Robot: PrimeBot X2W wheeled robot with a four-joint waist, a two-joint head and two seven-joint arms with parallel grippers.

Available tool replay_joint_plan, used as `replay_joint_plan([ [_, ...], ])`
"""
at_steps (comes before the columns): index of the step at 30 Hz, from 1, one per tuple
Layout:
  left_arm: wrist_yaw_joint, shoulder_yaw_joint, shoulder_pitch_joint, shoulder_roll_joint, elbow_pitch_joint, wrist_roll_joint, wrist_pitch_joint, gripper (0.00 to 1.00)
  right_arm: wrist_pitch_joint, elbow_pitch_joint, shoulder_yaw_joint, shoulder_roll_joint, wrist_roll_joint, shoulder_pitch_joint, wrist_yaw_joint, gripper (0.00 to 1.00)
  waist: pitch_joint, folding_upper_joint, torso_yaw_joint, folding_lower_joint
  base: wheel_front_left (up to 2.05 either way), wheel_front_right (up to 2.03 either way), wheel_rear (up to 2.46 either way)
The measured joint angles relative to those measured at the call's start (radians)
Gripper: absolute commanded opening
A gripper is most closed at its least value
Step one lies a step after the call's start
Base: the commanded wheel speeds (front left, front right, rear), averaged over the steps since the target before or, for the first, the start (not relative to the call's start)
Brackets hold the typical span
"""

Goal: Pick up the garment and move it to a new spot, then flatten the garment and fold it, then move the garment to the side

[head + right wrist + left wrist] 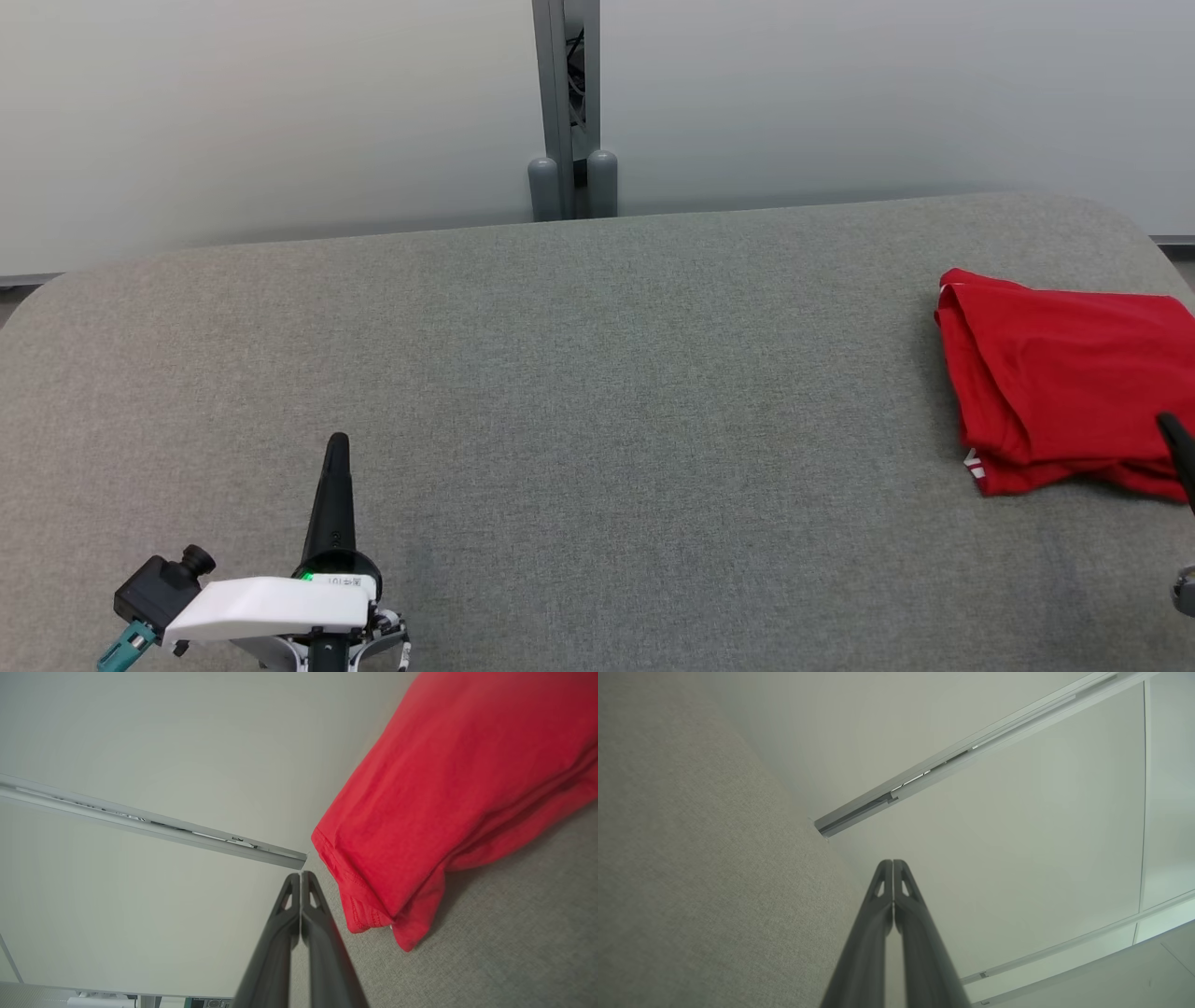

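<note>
At about 7 o'clock in the head view, the left gripper [337, 444] hovers over the wide grey fabric-covered counter [597, 373], its two long dark fingers pointing toward 12 o'clock and pressed together with nothing between them. Behind the fingers sit a white forearm cover [271, 607], a small green light [306, 576] and a black boxy camera module [163, 583]. The left wrist view shows the same closed pair [893, 863], tips touching, with the grey counter fabric [691, 858] running off toward 9 o'clock and a pale wall behind. At 12 o'clock in the head view, a grey metal post [565, 103] stands against the pale wall just beyond the counter's far edge, with two grey rounded caps [544, 187] at its foot. The middle of the counter is bare fabric. At 3 o'clock lies the bright red cloth garment [1064, 392], folded into a layered, roughly rectangular stack that lies on the counter near its right end and runs out of frame; a small white patch shows at its 7 o'clock corner. The right gripper [1178, 453] shows as a dark finger at the frame's right edge, over the garment's near edge. In the right wrist view its fingers [300, 875] are shut against each other and empty, with the red garment's [458, 788] hemmed corner just beside them, toward 2 o'clock; I cannot tell whether they touch it.
</note>
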Motion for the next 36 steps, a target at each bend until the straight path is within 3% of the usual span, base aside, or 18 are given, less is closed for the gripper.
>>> replay_joint_plan([
  [36,-0.022,-0.030,-0.025,-0.028,0.016,-0.292,-0.014,0.00,0.161,0.098,-0.122,-0.035,0.276,-0.071,0.000,0.00,0.003,0.0000,0.002,0.0000,0.00,0.00,0.00],
])
